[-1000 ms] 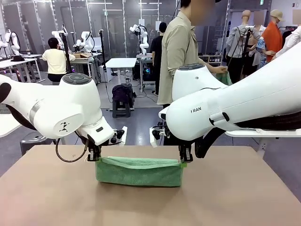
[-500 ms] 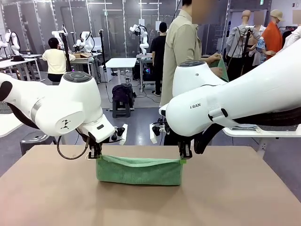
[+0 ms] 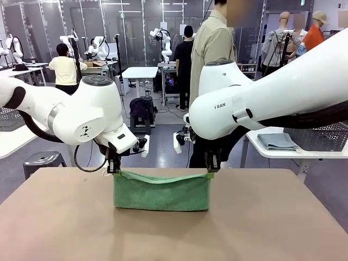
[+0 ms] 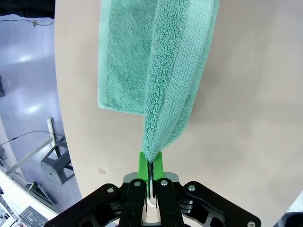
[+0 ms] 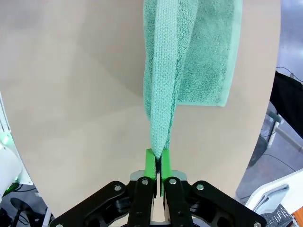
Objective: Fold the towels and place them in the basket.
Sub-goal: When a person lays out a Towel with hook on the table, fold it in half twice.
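Observation:
The mint green towel (image 3: pixel 161 191) hangs doubled between my two grippers, its top edge sagging in the middle and its lower part resting on the brown table (image 3: pixel 65 228). My left gripper (image 3: pixel 116 171) is shut on the towel's top left corner, and my right gripper (image 3: pixel 210 173) is shut on the top right corner. In the left wrist view the green pads (image 4: pixel 143 163) pinch the towel (image 4: pixel 165 71), which trails away over the tabletop. The right wrist view shows the same: the right gripper (image 5: pixel 157 163) clamps the towel's (image 5: pixel 189 52) woven edge. A dark mesh basket (image 3: pixel 318 138) stands on a white side table at the right.
A folded grey-blue cloth (image 3: pixel 277 141) lies beside the basket on the side table (image 3: pixel 261 152). A person (image 3: pixel 212 60) stands beyond the table's far edge. The tabletop around the towel is bare on all sides.
Both grippers have risen a little with the towel's top edge, and the left one has shifted slightly right. The towel hangs taller. The person behind has stepped to the right.

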`<act>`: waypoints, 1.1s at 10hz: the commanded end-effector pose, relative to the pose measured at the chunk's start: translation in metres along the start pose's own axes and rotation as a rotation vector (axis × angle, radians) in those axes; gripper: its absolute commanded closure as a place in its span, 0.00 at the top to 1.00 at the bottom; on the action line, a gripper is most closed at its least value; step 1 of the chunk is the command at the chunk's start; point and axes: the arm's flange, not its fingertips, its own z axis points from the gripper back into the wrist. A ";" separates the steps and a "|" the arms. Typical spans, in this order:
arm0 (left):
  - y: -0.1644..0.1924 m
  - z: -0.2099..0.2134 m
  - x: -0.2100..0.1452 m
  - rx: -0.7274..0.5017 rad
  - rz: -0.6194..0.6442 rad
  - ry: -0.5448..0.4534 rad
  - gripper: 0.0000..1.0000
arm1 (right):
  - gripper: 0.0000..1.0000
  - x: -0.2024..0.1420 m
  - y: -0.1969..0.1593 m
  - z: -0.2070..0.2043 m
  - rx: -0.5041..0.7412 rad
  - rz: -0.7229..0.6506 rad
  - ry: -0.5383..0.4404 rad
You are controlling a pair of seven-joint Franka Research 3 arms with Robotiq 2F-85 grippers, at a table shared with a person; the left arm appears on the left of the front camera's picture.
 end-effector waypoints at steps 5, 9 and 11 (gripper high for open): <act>-0.005 0.000 -0.002 0.006 -0.003 -0.004 0.04 | 0.05 0.000 0.005 -0.001 -0.005 -0.001 -0.001; 0.000 -0.008 0.004 -0.013 -0.017 -0.003 0.04 | 0.05 0.002 -0.005 -0.011 0.026 0.019 -0.022; 0.001 -0.022 0.007 -0.030 -0.028 -0.003 0.04 | 0.05 0.003 -0.012 -0.028 0.050 0.037 -0.031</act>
